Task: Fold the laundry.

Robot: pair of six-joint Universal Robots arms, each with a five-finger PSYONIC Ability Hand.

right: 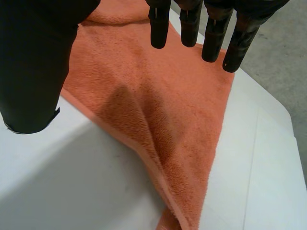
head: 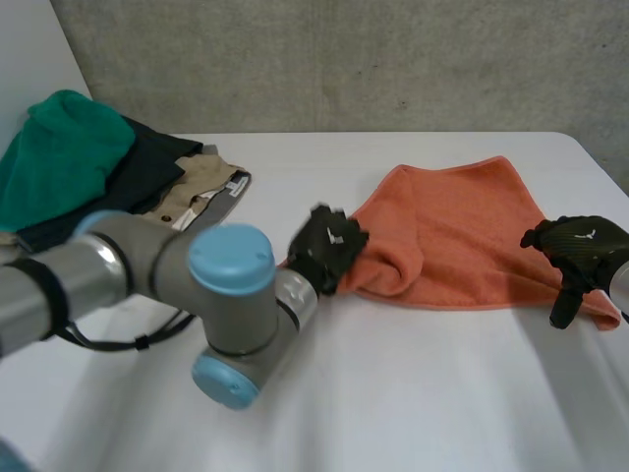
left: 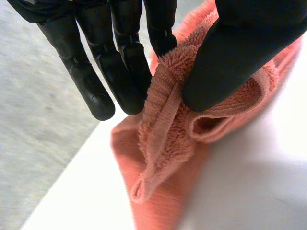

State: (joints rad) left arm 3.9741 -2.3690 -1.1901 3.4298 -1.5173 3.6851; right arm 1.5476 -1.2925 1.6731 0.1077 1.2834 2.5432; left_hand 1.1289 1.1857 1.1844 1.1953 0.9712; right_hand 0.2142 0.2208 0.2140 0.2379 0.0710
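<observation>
One towel [head: 462, 226] in play: orange terry, part-spread on the table [head: 393, 413]. Well left of the towel sits a clothes pile [head: 79, 167], not yet folded. At the towel's left edge, left hand [head: 327, 246] pinches a bunched hem betw. thumb and fingers. Over the towel's right near corner, right hand [head: 580, 248] has fingers straight, thumb apart, holding nothing. Cloth looks light, soft, limp, prob. grippy. It'll sag and bunch, so take hems at corners w/ both hands, keep tension.

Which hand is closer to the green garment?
Left. The left hand pinches the orange towel at its edge nearest the green garment; the right hand is over the towel's opposite corner.
</observation>
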